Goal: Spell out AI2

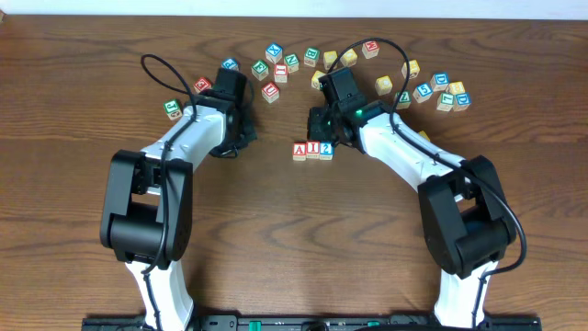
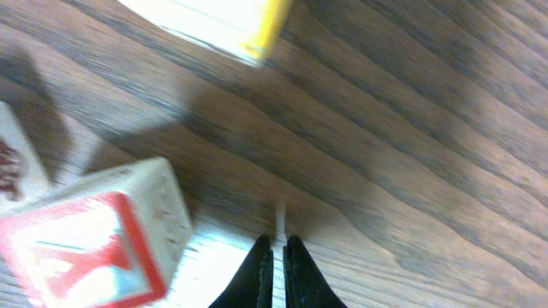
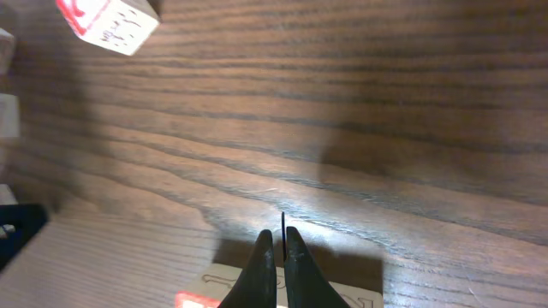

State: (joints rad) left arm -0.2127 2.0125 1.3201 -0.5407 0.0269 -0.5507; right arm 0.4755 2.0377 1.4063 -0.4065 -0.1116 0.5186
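Three wooden cubes in a touching row read A, I, 2. The red "A" cube [image 1: 299,152] sits left of the red "I" cube [image 1: 313,150], and the blue "2" cube [image 1: 326,150] sits on its right. Letters on the scattered cubes [image 1: 274,52] beyond the "I" cube are small, but some can be read.

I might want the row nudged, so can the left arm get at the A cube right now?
Probably yes. The A cube ends the row on the side facing the left gripper, and only bare table lies between them. Its jaws are shut, so gripping would need them opened first.
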